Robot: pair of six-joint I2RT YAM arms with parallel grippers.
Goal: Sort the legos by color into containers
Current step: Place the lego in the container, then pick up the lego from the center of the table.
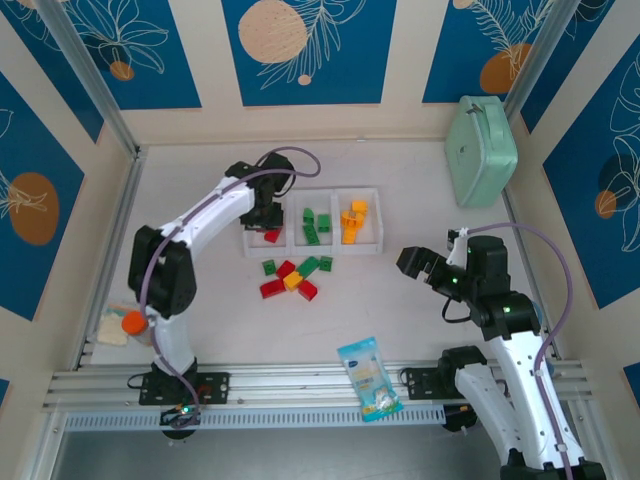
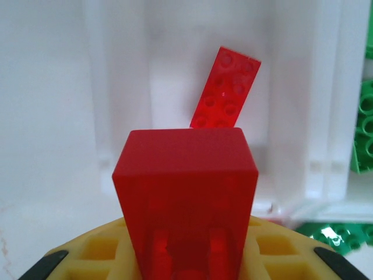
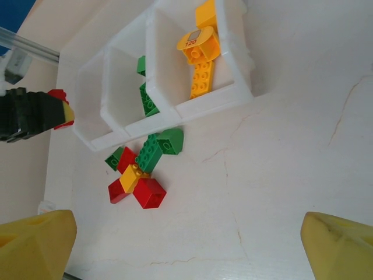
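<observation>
Brick, red (image 2: pixel 186 192), pinched in the jaws of the left gripper (image 1: pixel 266 216), at lower centre of the left wrist frame, with yellow fingertips (image 2: pixel 291 245) flanking it. Directly beyond it lies the left bin (image 2: pixel 116 87) of the containers (image 1: pixel 335 251), holding one flat red plate (image 2: pixel 226 87) whose long axis tilts toward upper right. Judgement: the held brick stands over the correct compartment, so release should need only an opening of the jaws. No wall appears to block the drop, though height above the bin floor cannot be told. The middle bin holds green bricks (image 1: pixel 316 224) and the right bin yellow-orange bricks (image 1: pixel 352 222). Loose legos (image 1: pixel 295 278), red, green and yellow, mixed and touching, lie on the bench (image 1: pixel 220 320) just below the bins at centre of the top frame, nearer the left gripper. Right gripper (image 1: pixel 425 265), jaws spread and empty, hovers at right, well apart from that pile. Snack packet (image 1: pixel 370 378) at lower centre and mint-green case (image 1: pixel 482 150) at upper right both lie away from the work.
</observation>
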